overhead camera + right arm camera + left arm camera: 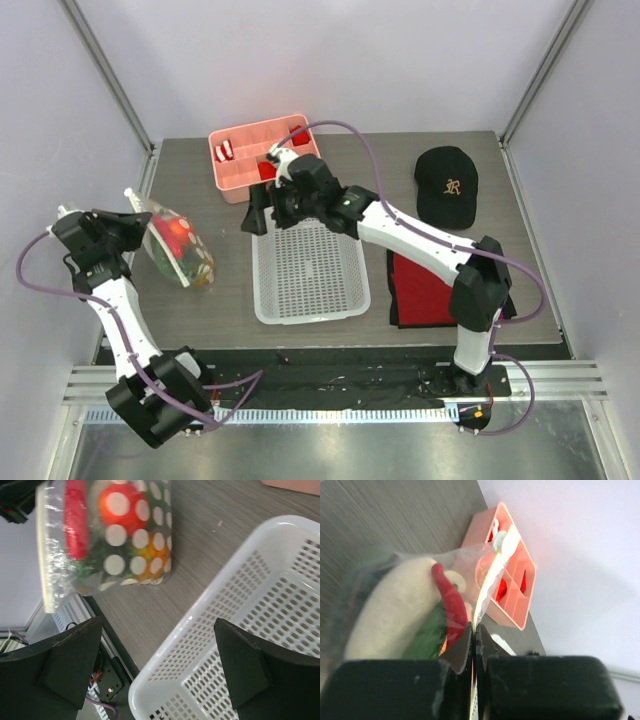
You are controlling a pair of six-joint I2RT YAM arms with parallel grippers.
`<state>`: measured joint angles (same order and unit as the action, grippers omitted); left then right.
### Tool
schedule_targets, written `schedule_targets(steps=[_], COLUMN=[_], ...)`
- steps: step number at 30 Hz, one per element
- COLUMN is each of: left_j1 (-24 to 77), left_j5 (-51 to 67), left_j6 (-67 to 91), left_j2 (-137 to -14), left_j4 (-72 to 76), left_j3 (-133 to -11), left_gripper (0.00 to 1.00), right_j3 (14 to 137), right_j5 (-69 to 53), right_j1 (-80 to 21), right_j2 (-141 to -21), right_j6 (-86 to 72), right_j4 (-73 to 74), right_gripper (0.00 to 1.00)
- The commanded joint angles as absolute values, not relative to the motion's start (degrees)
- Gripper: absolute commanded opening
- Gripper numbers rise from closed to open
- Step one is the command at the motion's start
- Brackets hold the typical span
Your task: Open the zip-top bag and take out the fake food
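The zip-top bag (178,245), clear with white dots, lies at the table's left side, its top edge raised toward my left gripper (136,226). In the left wrist view my left gripper (475,630) is shut on the bag's whitish zip strip (487,582). The fake food (395,610) shows through the plastic as a whitish piece, a red piece (450,605) and something green. In the right wrist view the zip-top bag (105,540) holds an orange-red tomato (120,505). My right gripper (159,622) is open and empty over the basket's corner, right of the bag.
A white perforated basket (308,270) sits mid-table under my right gripper (268,210). A pink compartment tray (250,150) with red pieces stands at the back. A black cap (446,183) lies back right, with a red and black cloth (420,290) nearer.
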<state>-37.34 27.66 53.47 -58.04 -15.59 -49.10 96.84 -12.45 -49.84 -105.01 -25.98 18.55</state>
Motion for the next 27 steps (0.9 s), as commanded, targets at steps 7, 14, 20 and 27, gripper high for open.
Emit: schedule_targets(steps=[7,14,20,27], left_j1=[-30.68,-28.13,-26.37,-25.58], left_j5=[26.35,32.42,45.33,49.92], left_j6=[51.23,45.19,34.75,27.25], left_j2=[-60.73,-61.43,-65.56,-66.45], left_j4=[-25.06,-23.2,-23.73,-30.58], left_j3=[-53.61,-55.55,-58.27,-61.08], left_gripper=[0.0,0.0,0.0,0.0], right_j3=[106.96,112.05,114.17,114.86], right_j5=[-18.27,-23.54,-26.79,-28.01], right_j1=[-53.08,-53.7,-54.76,-52.04], right_j2=[-110.39,-114.95,-117.6,-119.34], right_j6=[-21.54,-19.07,-16.01,4.74], right_j4=[14.5,16.35,16.26,15.82], right_gripper=[1.0,1.0,0.98,1.0])
